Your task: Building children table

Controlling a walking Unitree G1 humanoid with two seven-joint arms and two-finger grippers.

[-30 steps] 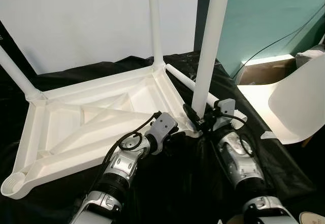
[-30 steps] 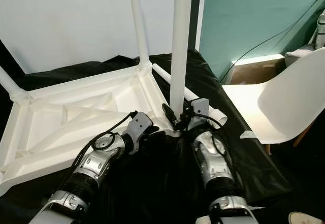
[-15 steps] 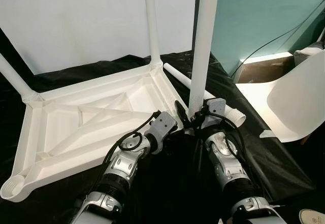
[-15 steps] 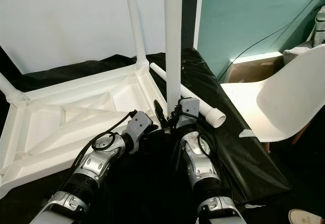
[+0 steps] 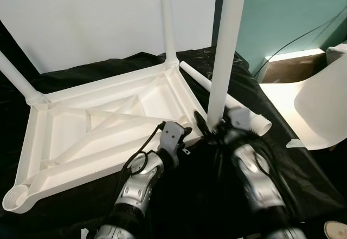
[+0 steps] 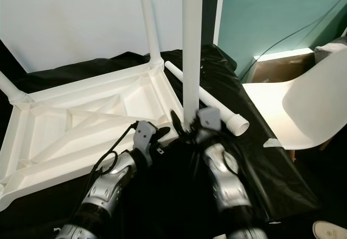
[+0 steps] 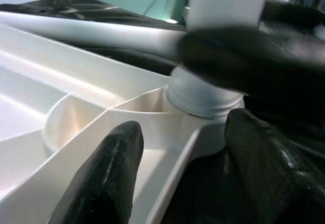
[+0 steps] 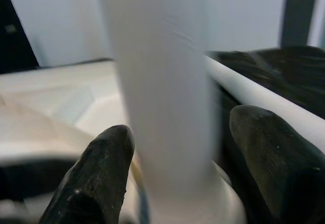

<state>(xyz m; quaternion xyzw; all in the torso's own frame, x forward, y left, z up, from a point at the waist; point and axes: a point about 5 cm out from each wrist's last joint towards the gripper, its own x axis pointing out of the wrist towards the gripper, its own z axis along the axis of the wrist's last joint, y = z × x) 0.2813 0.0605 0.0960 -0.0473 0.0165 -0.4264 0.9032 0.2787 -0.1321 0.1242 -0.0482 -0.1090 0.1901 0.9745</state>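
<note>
Inverted white plastic children's table top (image 5: 103, 125) on black cloth. Right tool (image 8: 172, 173) now loosened, fingers parted beside upright white tubular leg (image 5: 223, 60) seated in corner socket. Left tool (image 7: 183, 153) open, empty, straddling socket rim. Spare white leg (image 6: 209, 99) just beyond right tool.

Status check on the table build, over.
Right claw open around the upright leg at its corner socket. Left claw open beside that corner of the upturned tabletop. Spare leg lying on the black cloth, not obstructing.
</note>
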